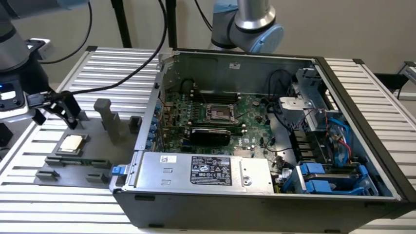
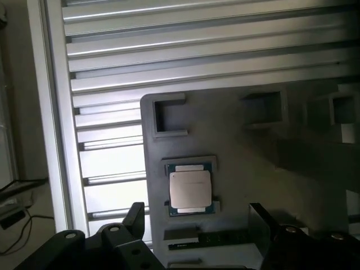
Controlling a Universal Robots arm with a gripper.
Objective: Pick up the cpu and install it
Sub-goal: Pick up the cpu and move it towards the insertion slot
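Handling is looking delicate here: the cpu [image 2: 190, 189] is lying flat, silvery lid up, in a shallow nest on the grey fixture tray [image 2: 242, 157], which is resting on the slatted table [image 1: 52, 214] at the exterior view's left of the open computer case [image 1: 260, 204]. The gripper [image 1: 60, 119] is hovering above the chip without touching it, jaws standing fully apart and holding nothing. I am judging the chip to be light, thin and rigid, its smooth lid slippery and its underside contacts fragile, so two opposite green edges are offering the safest hold, taken squarely and gently.
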